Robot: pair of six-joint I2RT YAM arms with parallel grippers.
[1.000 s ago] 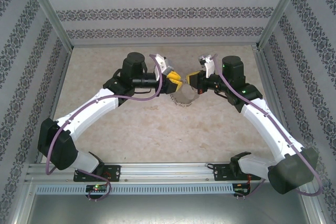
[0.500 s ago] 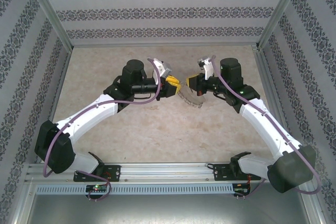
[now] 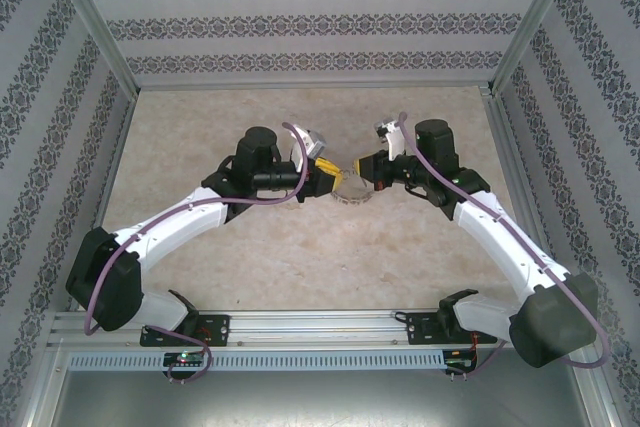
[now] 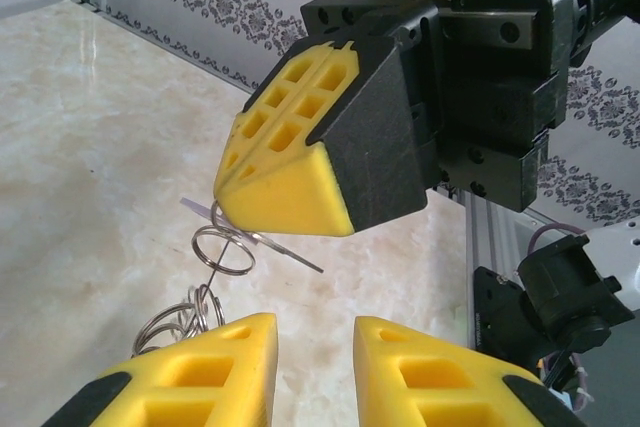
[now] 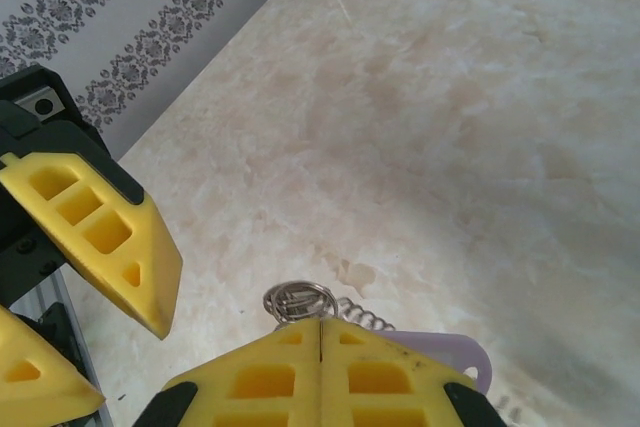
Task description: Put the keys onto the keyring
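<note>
right wrist, right pincer (image 5: 320,325) clamped on keyring (image 5: 298,299), left pincer (image 4: 315,329) parted

Yellow left tool (image 4: 315,337) and right tool (image 5: 320,335), grey keyring (image 3: 352,194), lilac tag (image 5: 455,354), beige marbled table (image 3: 300,257).

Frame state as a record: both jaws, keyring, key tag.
left gripper: jaws open, facing the right gripper, holding nothing
right gripper: jaws shut on the keyring
keyring: between the two grippers, small silvery rings dangling from it
key: lilac tag pokes out beside the right jaws; metal part visible
</note>
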